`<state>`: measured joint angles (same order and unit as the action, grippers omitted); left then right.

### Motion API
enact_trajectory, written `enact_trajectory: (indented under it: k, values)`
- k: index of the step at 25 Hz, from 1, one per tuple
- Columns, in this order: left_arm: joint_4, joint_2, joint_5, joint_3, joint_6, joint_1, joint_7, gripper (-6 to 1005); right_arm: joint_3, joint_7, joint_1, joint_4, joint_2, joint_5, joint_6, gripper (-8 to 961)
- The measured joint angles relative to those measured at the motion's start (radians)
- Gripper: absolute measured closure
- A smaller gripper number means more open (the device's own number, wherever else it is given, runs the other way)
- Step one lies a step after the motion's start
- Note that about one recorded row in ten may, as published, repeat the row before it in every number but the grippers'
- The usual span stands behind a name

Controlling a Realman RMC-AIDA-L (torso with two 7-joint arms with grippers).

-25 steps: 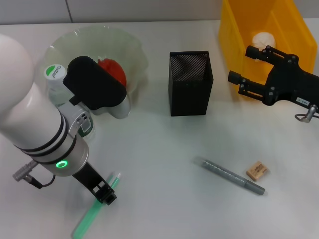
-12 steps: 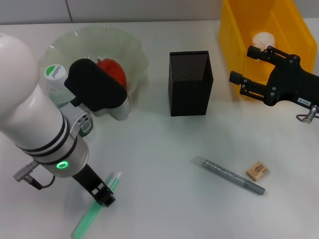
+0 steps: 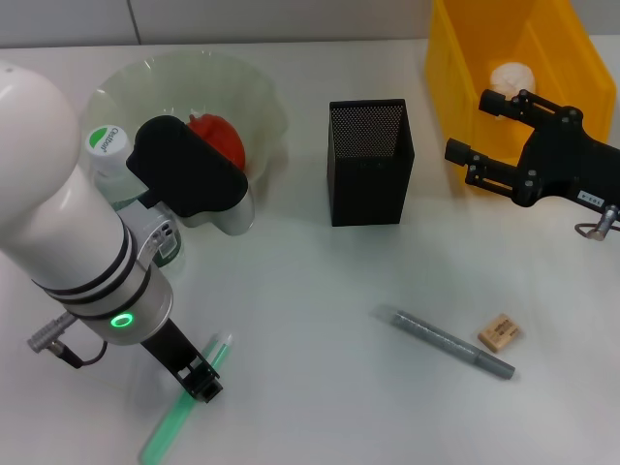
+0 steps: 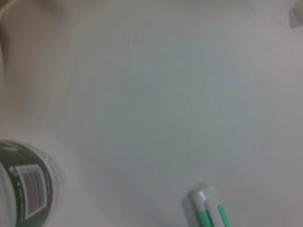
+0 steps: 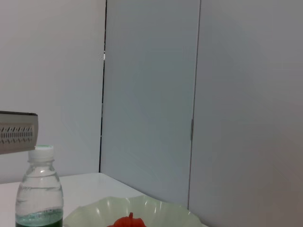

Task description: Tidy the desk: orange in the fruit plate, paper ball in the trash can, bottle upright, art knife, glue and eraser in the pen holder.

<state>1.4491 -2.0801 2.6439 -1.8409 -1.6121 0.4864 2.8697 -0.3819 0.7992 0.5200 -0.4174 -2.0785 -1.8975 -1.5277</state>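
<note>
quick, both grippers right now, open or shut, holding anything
Left gripper: down at the green glue stick; open or shut cannot be told.
Right gripper: open, holding nothing, by the trash can.

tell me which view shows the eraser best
The head view: the eraser lies in plain sight on the desk, just beside the grey pen's tip. Neither wrist view shows it; the left sees bare desk and a green pen, the right sees wall, bottle and plate.

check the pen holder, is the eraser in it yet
No, the eraser lies on the table beside a grey pen-like tool, well in front of the pen holder.
</note>
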Motion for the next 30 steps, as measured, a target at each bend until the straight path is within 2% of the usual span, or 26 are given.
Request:
enact_trajectory:
  k: [4, 14, 22, 30]
  values:
    - [0.000, 0.002, 0.003, -0.010, 0.002, 0.000, -0.005, 561, 0.000, 0.000, 0.000, 0.000, 0.000, 0.000, 0.000, 212]
    - [-0.004, 0.001, -0.007, -0.011, -0.005, 0.001, -0.006, 701, 0.000, 0.000, 0.002, 0.000, 0.000, 0.000, -0.002, 213]
    - [0.017, 0.000, -0.018, -0.011, -0.007, 0.002, -0.022, 776, 0.000, 0.000, 0.001, 0.000, 0.000, 0.001, -0.002, 213]
    - [0.030, 0.001, -0.018, -0.009, 0.000, 0.002, -0.037, 804, 0.000, 0.000, -0.004, 0.000, 0.000, 0.002, -0.003, 212]
